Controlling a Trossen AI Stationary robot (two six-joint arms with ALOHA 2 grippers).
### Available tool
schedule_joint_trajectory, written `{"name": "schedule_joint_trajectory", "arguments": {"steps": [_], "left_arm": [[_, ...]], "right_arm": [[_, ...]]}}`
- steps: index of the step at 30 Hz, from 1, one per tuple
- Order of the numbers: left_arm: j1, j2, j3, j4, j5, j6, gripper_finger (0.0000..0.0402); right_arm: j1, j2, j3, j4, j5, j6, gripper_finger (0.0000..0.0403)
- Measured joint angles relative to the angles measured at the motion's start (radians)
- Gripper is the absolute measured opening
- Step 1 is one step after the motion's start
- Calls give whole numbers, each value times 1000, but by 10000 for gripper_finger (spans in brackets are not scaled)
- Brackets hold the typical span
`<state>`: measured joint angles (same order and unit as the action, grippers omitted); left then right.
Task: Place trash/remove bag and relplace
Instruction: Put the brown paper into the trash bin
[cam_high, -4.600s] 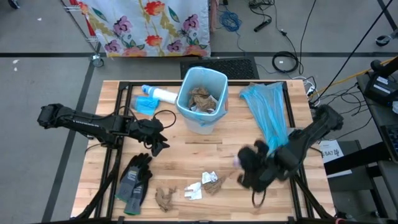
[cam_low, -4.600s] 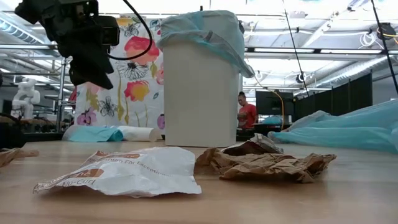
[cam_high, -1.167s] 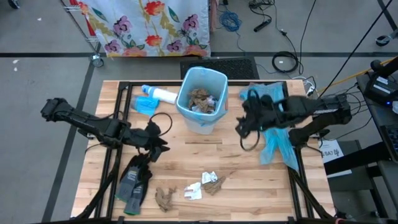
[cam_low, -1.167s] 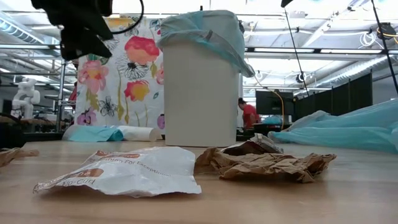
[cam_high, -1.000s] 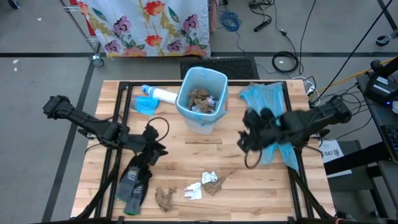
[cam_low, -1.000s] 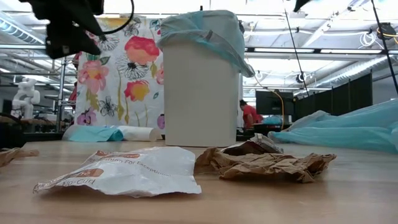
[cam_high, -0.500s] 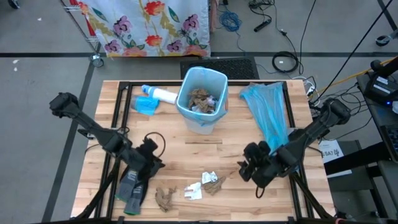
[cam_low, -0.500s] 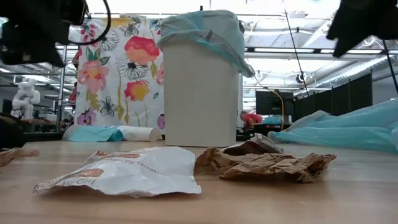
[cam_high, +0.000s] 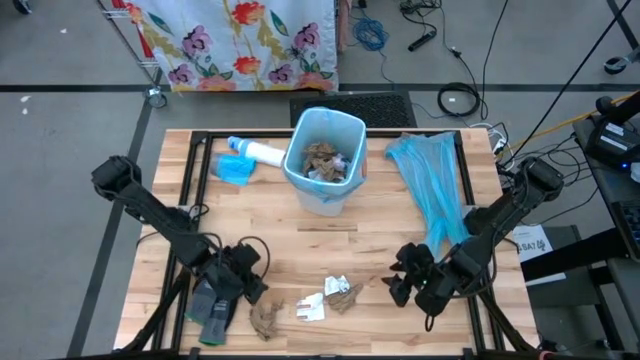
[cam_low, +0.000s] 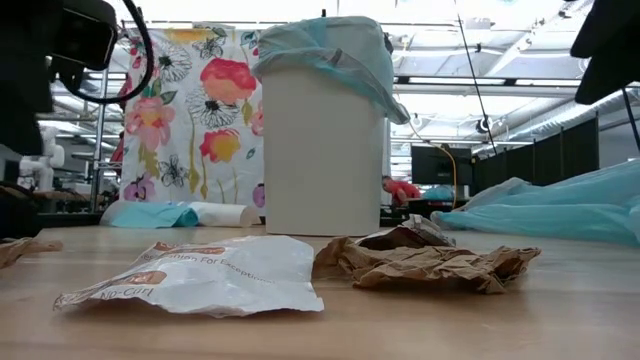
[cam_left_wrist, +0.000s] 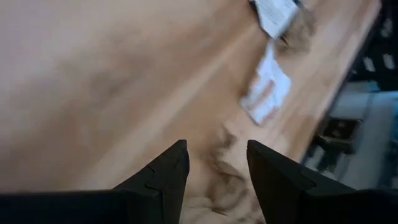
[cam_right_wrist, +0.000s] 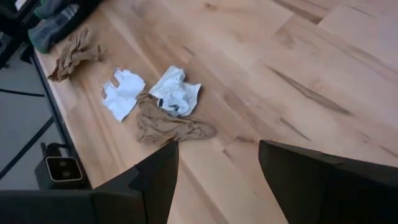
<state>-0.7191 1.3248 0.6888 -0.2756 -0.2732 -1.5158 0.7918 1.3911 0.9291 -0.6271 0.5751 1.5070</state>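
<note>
A white trash can (cam_high: 325, 165) lined with a light blue bag stands at the table's far middle, with brown and white trash inside. Loose trash lies near the front edge: a brown paper wad (cam_high: 265, 318), a white scrap (cam_high: 311, 307), and a white scrap on a brown wad (cam_high: 341, 292). My left gripper (cam_high: 262, 293) hovers open just above the left brown wad (cam_left_wrist: 227, 171). My right gripper (cam_high: 392, 287) hangs open to the right of the middle pile (cam_right_wrist: 174, 124), clear of it.
A spare light blue bag (cam_high: 430, 185) lies spread at the far right. A white tube bottle (cam_high: 262, 152) and a blue scrap (cam_high: 232, 168) lie left of the can. Dark grey gloves (cam_high: 213, 300) lie under my left arm near the front left.
My left gripper has moved toward the table's near edge and come down over the gloves toward the left brown wad. My right gripper has swung from beside the trash can toward the near edge, down to the right of the middle trash pile. The left has stayed open, and the right has opened.
</note>
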Motion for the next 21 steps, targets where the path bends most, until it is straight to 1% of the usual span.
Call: {"name": "schedule_joint_trajectory", "arguments": {"steps": [4,7,11,15,17,21], "left_arm": [[-25,62,2,80,70,-66,166],[-56,110,54,69,92,-99,166],[-85,177,163,-12,97,-123,166],[-97,258,296,-199,98,-155,166],[-98,302,346,-264,99,-155,166],[-98,379,396,-276,123,-157,166]], "right_arm": [[10,0,0,24,0,0,215],[10,0,0,26,0,0,215],[9,0,0,26,1,-2,215],[9,0,0,24,1,-7,215],[9,0,0,23,2,-8,215],[9,0,0,21,2,-24,215]]}}
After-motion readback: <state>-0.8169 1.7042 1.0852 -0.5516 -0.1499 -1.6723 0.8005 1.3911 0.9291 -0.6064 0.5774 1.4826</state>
